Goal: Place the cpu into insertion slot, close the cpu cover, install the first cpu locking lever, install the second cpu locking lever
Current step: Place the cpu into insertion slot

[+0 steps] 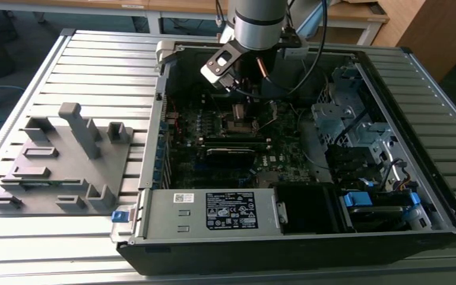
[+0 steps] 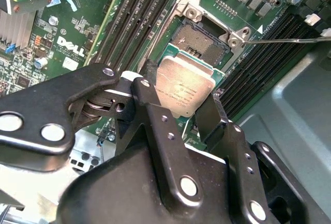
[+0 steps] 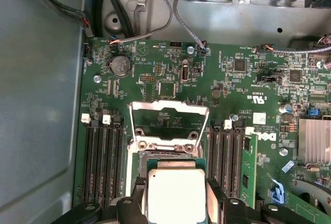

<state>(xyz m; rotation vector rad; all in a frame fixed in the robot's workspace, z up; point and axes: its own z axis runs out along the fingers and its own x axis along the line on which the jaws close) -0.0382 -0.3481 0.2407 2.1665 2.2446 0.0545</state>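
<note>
In both wrist views my gripper (image 2: 181,99) (image 3: 176,187) is shut on the cpu (image 2: 185,90) (image 3: 176,195), a flat silvery square chip pinched by its edges between two black fingers (image 2: 150,92). The cpu hangs just above and slightly off the insertion slot (image 2: 202,39) (image 3: 168,157), whose dark centre is bare. The cpu cover (image 3: 169,103), a thin metal frame with a window, stands swung open behind the slot. A thin metal locking lever (image 2: 289,40) sticks out beside the socket. In the exterior view the gripper (image 1: 246,90) is down inside the open case, over the socket (image 1: 242,120).
Long black memory slots (image 3: 103,157) (image 3: 227,157) flank the socket on both sides. A finned heatsink (image 3: 314,140) and cables (image 3: 155,6) lie near it. A power supply (image 1: 212,211) and drive cage (image 1: 355,127) crowd the case. A grey fixture plate (image 1: 62,160) sits at the exterior view's left.
</note>
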